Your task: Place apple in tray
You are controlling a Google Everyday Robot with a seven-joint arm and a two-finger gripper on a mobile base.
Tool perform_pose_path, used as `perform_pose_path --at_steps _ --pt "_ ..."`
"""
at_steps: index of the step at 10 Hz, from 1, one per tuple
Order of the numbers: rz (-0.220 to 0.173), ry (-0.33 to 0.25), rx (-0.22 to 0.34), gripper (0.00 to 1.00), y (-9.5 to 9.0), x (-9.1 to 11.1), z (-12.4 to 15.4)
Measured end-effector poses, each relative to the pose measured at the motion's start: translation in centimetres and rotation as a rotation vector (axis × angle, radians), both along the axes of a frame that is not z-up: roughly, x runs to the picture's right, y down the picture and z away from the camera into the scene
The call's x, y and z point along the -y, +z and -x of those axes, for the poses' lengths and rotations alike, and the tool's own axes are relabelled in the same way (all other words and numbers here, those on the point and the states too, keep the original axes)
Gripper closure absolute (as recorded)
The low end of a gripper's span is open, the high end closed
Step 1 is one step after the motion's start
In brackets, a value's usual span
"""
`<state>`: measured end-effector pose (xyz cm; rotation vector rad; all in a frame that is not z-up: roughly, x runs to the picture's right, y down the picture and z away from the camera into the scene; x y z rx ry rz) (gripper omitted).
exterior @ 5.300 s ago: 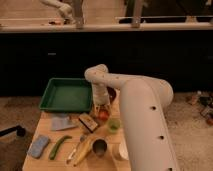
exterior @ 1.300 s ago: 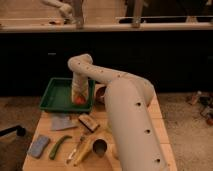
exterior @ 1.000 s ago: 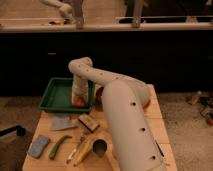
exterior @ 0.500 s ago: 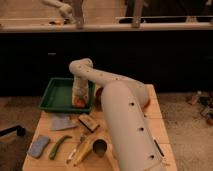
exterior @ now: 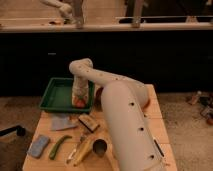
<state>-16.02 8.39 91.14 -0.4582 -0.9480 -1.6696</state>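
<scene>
Red-orange apple (exterior: 79, 102) between open gripper (exterior: 79, 101) fingers in green tray (exterior: 56, 95).

An office break area or test kitchen, by its looks: a long dark counter front (exterior: 150, 60) runs behind a small light wooden desk (exterior: 155, 125), on speckled flooring (exterior: 185, 125). The white arm's gripper (exterior: 79, 101) hangs over the large green plastic tray (exterior: 52, 95) at the desk's far left corner.

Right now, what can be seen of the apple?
The apple shows only as a small red-orange patch, round as far as visible, low at the tray's right side. The gripper reaches down onto it from above and covers part of it. Whether it rests on the tray floor cannot be told.
</scene>
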Motion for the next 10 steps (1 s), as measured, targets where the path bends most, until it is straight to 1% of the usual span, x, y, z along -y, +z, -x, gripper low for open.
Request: perform_pose_path --at_steps 1,2,10 --pt "0.000 0.000 0.000 0.21 0.00 0.00 -0.01" --pt "0.000 0.000 0.000 0.20 0.00 0.00 0.02" --pt "0.000 -0.001 0.002 0.20 -0.02 -0.03 0.15"
